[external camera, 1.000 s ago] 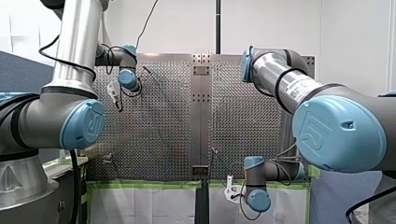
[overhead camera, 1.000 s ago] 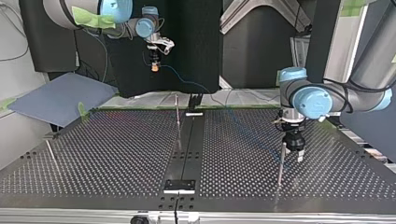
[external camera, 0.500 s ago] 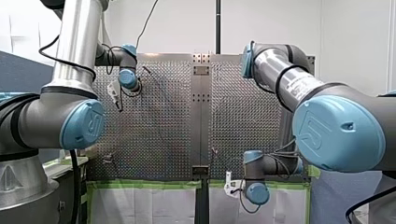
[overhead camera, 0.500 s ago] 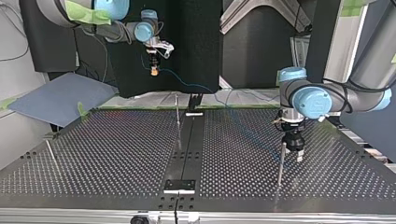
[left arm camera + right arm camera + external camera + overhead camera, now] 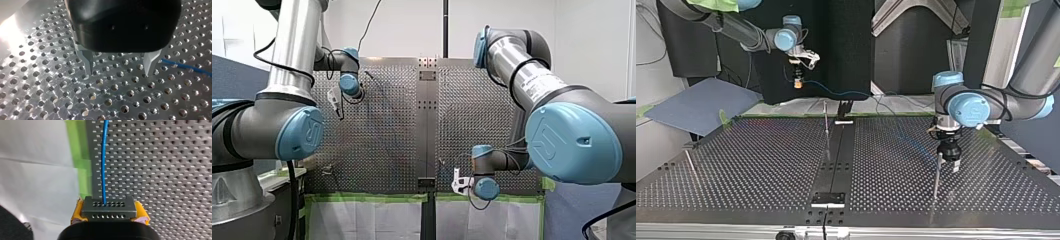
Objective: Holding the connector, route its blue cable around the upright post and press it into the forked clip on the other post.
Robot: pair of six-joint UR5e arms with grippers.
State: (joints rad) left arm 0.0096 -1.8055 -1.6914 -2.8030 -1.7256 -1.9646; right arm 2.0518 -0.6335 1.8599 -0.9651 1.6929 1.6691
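The connector [image 5: 109,210] is clamped between the yellow pads [image 5: 76,212] of my right gripper [image 5: 109,205]. The blue cable [image 5: 103,157] leaves the connector's face away from the gripper and runs out over the perforated table [image 5: 162,157]. In the top view, this gripper is held raised above the table's far edge, left of the middle, with the cable trailing toward the centre. My left gripper [image 5: 117,72] is held low over the table, its metal fingers [image 5: 86,61] apart with nothing between them. It stands just beside an upright post [image 5: 937,175]. A stretch of cable lies beside one finger.
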